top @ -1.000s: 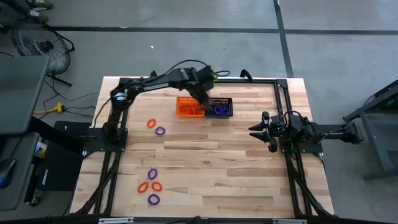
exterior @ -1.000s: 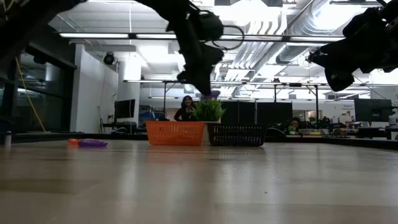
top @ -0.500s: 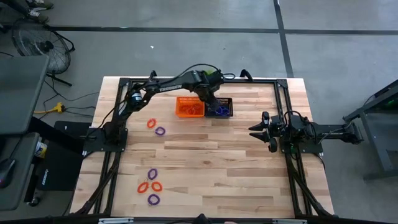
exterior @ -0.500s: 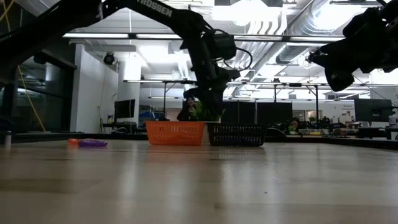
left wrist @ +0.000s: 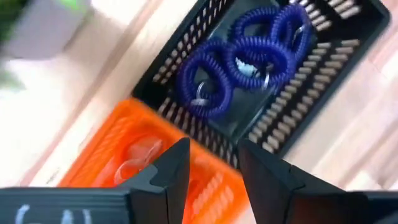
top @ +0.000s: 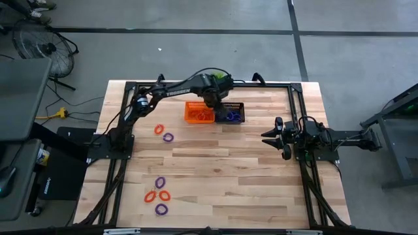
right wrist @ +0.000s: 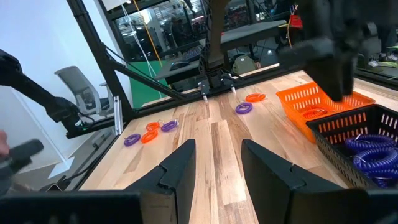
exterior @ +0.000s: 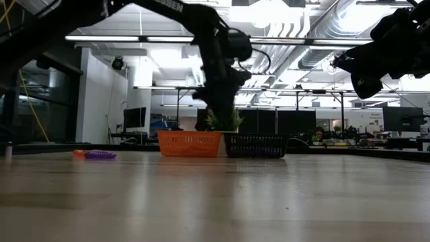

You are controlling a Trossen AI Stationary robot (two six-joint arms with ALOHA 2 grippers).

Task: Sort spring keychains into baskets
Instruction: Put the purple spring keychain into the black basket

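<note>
The left gripper (top: 213,103) hangs above the two baskets at the far side of the table (top: 215,189), over the seam where the orange basket (top: 198,112) touches the black basket (top: 231,112). Its fingers (left wrist: 168,171) are spread apart with nothing between them. In the left wrist view, several purple spring keychains (left wrist: 245,56) lie in a cluster on the floor of the black basket, and the orange basket holds what looks like orange-red coils, though they are blurred there.

Still loose on the table are an orange-red keychain (top: 158,129) and a purple keychain (top: 168,138) side by side, left of the orange basket and nearer. A second group of loose keychains (top: 159,195), two purple and two orange-red, lies well apart from them at the near left.

The right gripper (top: 266,136) waits at the right side of the table, its fingers parted and empty. A small green plant (exterior: 224,119) stands behind the baskets.
</note>
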